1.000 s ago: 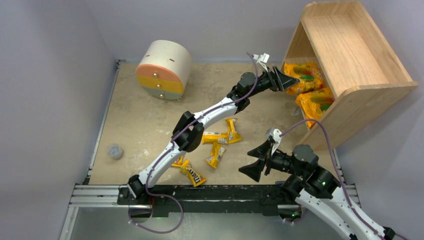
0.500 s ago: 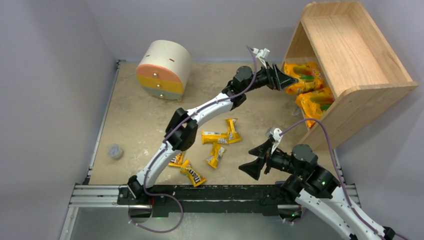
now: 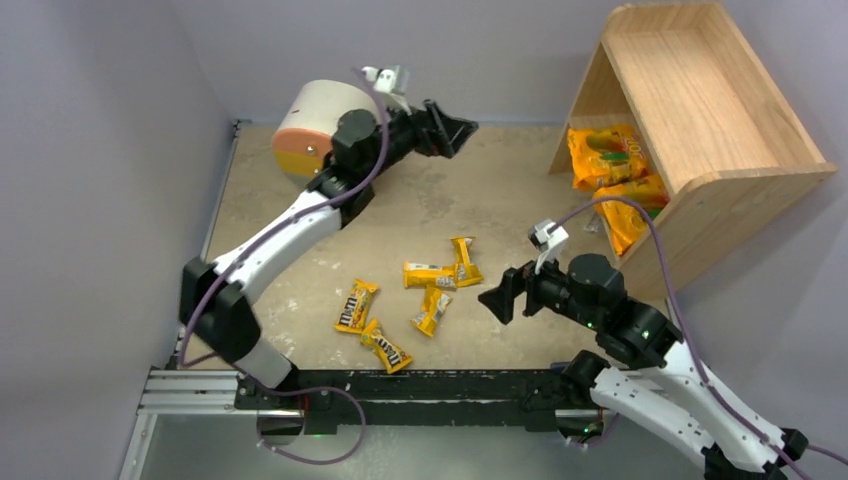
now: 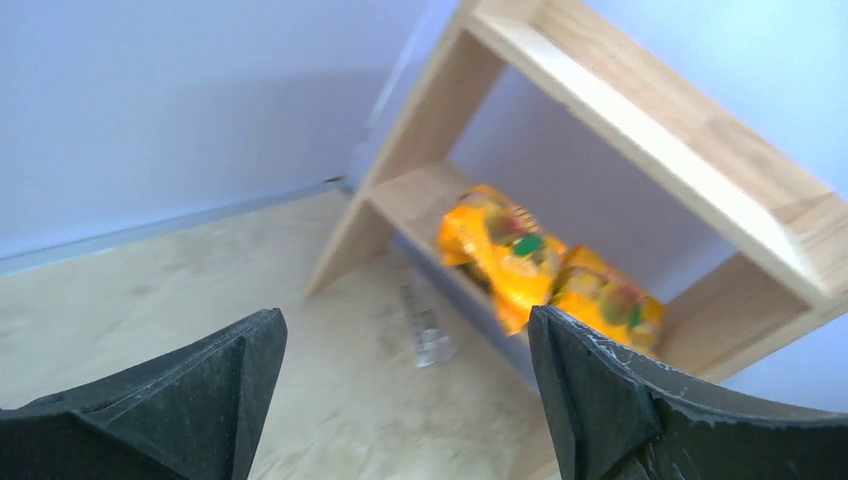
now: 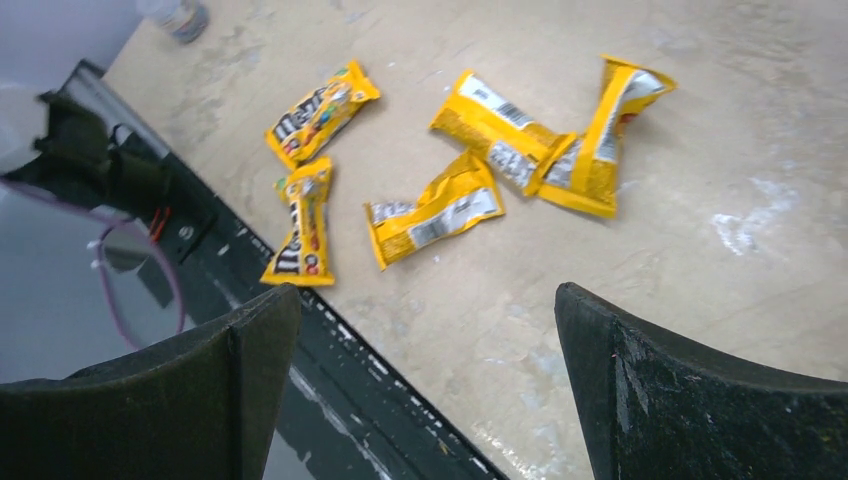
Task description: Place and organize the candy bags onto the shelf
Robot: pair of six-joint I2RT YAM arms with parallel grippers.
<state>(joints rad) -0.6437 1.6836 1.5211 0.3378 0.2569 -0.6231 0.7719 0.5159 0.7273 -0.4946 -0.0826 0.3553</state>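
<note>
Hanging at upper centre of the top view, just right of the round cabinet (image 3: 322, 108), the left jaws stand released and empty. Five yellow packets (image 3: 428, 275) lie loose on the worktop (image 3: 500, 200) at lower centre. The right jaws beside them are released too. Two orange bags (image 3: 600, 155) lie on the lower tier of the shelf (image 3: 700, 100), upper right.

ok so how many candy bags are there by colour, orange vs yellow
large orange bags: 2
small yellow m&m's packets: 5
total: 7
</note>
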